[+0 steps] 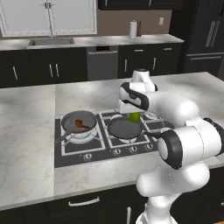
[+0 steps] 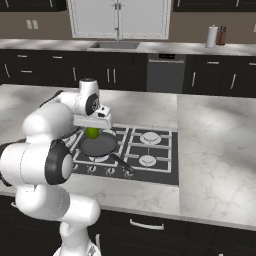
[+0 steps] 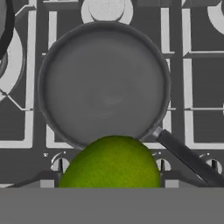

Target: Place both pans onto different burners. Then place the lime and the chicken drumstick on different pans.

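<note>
- Hovering above the cooktop (image 1: 65,158), the end effector (image 1: 134,114) has its fingers clamped on the lime (image 1: 134,116), which hangs just over the near rim of the dark pan (image 1: 125,128); in the hand view the lime (image 3: 111,162) sits low in the frame with the dark pan (image 3: 105,85) beyond it.
- To do this step well, I would carry the lime further toward the pan's middle before letting go; released at the rim, a round fruit could roll off onto the grates.
- Lowering it close to the pan floor before the fingers part should keep it from bouncing or rolling.
- The dark pan rests on a front burner, handle (image 3: 188,159) pointing toward the knobs, and nothing lies in it yet.
- The grey pan (image 1: 79,122) sits on the burner to the left and already holds the chicken drumstick (image 1: 81,124).
- Both pans look settled on separate burners, so placing the lime seems to be what is left.
- On the right side of the cooktop, two burners (image 2: 150,137) stand bare.
</note>
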Controlling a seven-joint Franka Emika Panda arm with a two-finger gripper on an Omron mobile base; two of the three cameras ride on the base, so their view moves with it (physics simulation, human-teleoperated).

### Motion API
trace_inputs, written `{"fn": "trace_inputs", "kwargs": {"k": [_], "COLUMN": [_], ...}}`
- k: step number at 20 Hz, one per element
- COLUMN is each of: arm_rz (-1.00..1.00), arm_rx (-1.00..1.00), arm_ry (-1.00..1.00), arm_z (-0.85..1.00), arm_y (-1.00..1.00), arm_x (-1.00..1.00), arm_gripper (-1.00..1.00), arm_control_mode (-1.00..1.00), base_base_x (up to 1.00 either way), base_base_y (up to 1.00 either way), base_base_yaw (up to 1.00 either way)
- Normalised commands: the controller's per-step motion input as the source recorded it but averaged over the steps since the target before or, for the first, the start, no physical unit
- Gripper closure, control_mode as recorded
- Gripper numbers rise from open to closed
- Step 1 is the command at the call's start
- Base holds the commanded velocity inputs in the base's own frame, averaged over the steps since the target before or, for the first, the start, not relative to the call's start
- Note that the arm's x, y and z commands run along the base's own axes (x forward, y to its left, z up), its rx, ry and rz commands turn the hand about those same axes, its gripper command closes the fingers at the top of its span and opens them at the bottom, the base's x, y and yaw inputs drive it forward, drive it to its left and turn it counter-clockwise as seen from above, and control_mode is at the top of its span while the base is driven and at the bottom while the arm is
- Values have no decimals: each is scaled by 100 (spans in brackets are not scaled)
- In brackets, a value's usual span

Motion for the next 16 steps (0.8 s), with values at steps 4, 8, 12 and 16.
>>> {"fn": "trace_inputs", "kwargs": {"k": [4,8,12,16], "arm_rz": [0,0,0,0], "arm_rx": [0,0,0,0], "arm_ry": [0,0,-1,0], "arm_z": [-39,-44,-37,-31], "arm_y": [0,0,0,0], "arm_x": [48,46,35,24], "arm_gripper": [100,100,100,100], "arm_control_mode": [-100,-100,-100,-100], "base_base_x": [0,0,0,0], "base_base_y": [0,0,0,0], "base_base_yaw": [0,0,0,0]}}
